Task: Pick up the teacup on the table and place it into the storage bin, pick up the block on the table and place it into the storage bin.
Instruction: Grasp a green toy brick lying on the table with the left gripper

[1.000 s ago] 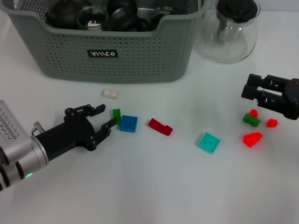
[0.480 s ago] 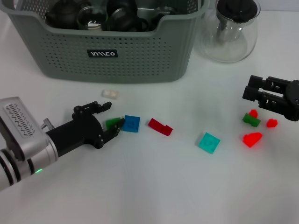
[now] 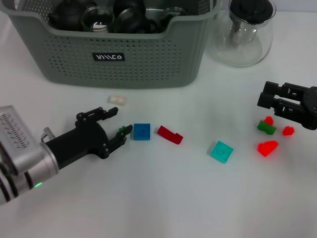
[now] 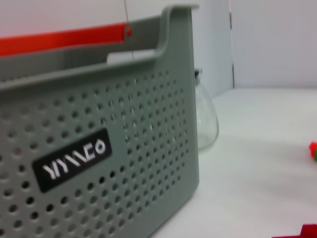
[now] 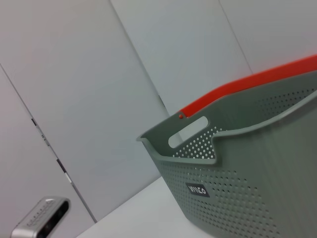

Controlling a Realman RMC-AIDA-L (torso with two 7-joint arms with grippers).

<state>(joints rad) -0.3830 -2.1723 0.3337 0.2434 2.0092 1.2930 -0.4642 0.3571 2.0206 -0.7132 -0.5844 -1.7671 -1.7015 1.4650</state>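
Note:
My left gripper (image 3: 121, 120) lies low on the table in front of the storage bin (image 3: 148, 64), fingers apart. A small green block (image 3: 122, 129) shows as a sliver against its lower fingertip, mostly hidden by it. A blue block (image 3: 141, 131) lies just right of that fingertip, and a red block (image 3: 170, 134) lies beyond it. The bin fills the left wrist view (image 4: 124, 148) and also shows in the right wrist view (image 5: 257, 173). No teacup shows on the table. My right gripper (image 3: 264, 95) hovers open at the right edge, above a red and green block cluster (image 3: 267, 128).
A glass carafe (image 3: 242, 34) with a black lid stands right of the bin. A teal block (image 3: 221, 151), a white block (image 3: 118, 100) and red blocks (image 3: 267, 148) lie scattered on the white table. Dark teaware and glass cups fill the bin.
The green block tipped from upright and slid in against my left gripper's lower fingertip. The blue block was nudged slightly right. The left arm shifted forward. The right arm stayed put.

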